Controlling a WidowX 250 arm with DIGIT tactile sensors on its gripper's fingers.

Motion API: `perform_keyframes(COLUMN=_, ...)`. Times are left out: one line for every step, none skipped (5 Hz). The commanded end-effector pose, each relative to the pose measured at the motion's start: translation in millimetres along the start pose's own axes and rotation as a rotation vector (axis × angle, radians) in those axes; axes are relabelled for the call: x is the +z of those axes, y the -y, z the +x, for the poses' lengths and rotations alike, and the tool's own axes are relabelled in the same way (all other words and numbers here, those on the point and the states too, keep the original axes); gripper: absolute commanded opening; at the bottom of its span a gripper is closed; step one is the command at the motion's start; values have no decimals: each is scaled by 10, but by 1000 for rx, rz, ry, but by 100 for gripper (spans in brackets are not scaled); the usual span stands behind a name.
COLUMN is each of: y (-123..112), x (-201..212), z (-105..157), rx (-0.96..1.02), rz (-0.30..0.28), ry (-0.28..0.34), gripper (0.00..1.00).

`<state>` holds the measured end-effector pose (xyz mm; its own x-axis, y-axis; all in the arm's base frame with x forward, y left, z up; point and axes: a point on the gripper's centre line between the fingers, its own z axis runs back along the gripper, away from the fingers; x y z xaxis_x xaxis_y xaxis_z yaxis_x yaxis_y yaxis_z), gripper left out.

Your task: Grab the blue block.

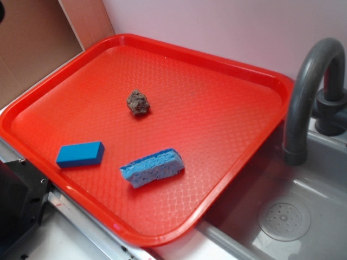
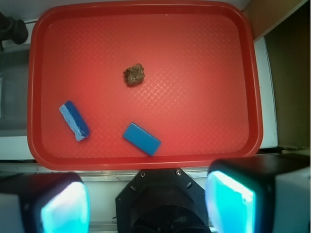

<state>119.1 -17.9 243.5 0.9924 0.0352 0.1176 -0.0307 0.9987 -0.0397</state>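
The blue block [image 1: 80, 154] lies flat on the red tray [image 1: 227, 92] near its front left edge; in the wrist view the blue block [image 2: 141, 139] sits near the tray's [image 2: 252, 97] lower rim. My gripper [image 2: 146, 206] hangs high above, off the tray over the robot base, its jaws wide apart with nothing between them. One pad [image 2: 65, 211] glows cyan at the lower left, the other at the lower right. The gripper does not show in the exterior view.
A paler porous blue sponge [image 1: 152, 167] lies right of the block, also the sponge [image 2: 74, 120]. A brown rock [image 1: 138, 102] sits mid-tray, the rock [image 2: 134, 74]. A grey sink [image 1: 287, 216] with a faucet [image 1: 312, 92] borders the tray's right. The black robot base [image 2: 160, 204] is below the tray.
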Motion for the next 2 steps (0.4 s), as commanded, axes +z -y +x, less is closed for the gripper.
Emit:
perform_keyframes(y=0, x=0, z=0, rx=0, rz=0, ry=0, gripper=100)
perform_keyframes(y=131, x=-213, z=106, rx=-248, rz=-48, ry=35, gripper=100)
